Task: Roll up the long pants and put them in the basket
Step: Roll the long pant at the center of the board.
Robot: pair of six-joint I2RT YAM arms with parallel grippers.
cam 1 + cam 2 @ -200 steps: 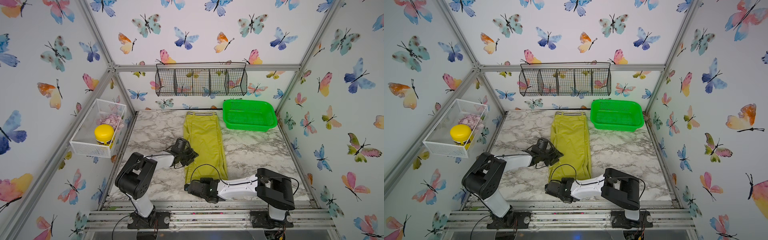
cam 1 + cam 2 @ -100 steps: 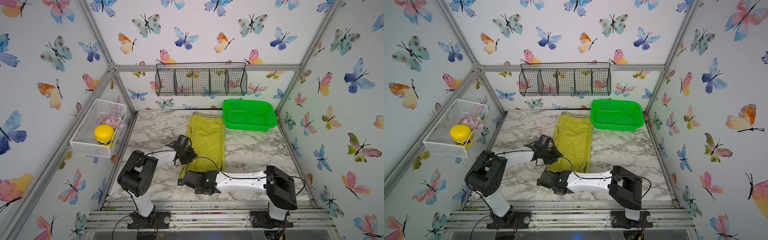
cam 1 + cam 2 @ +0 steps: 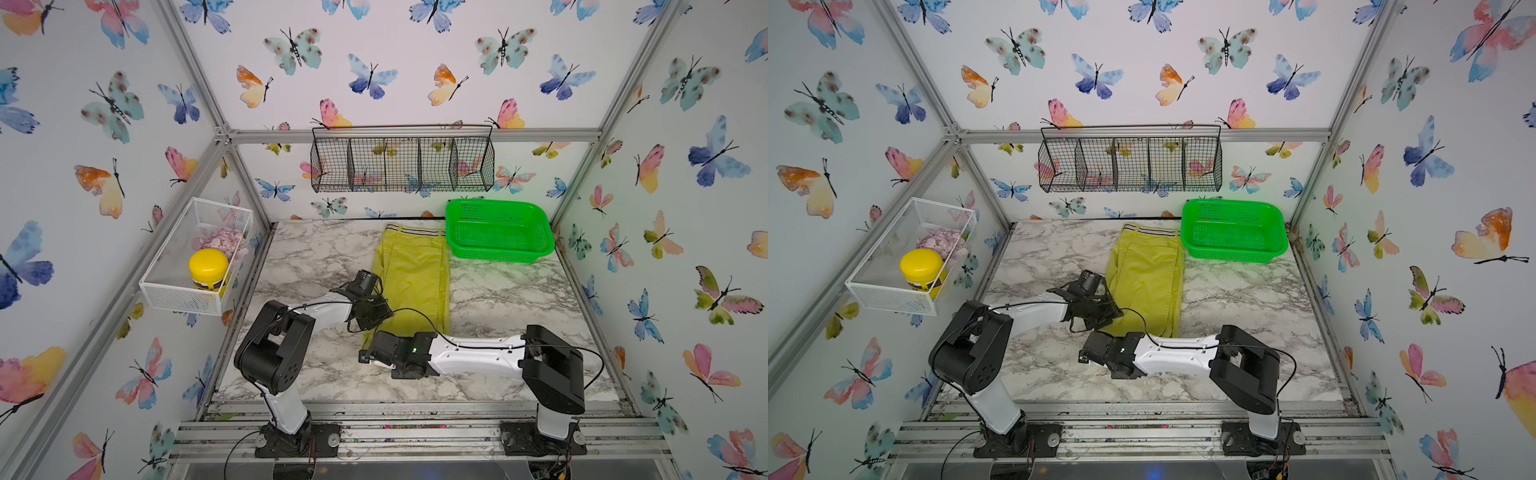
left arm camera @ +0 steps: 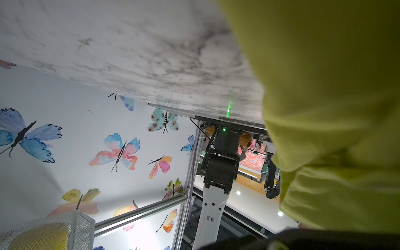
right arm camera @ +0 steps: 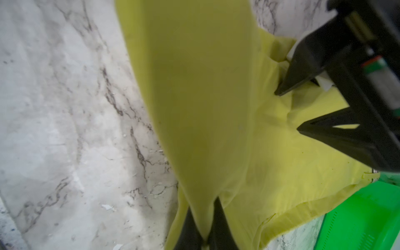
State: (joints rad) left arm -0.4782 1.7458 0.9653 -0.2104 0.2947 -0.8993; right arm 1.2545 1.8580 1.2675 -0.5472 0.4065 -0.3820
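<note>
One pair of long pants [image 3: 415, 274] lies lengthwise mid-table [image 3: 498, 299], striped waistband at the far end, touching the one green basket [image 3: 498, 255]. Two grippers sit at the near leg end. The right gripper [image 5: 204, 216] is clenched on the pants cloth. The left gripper [image 5: 289, 111] has its fingers spread, tips on the cloth. One black wire rack [image 3: 402, 164], five compartments. One white mesh bin [image 3: 183, 291], with one yellow-lidded jar [image 3: 208, 268].
</note>
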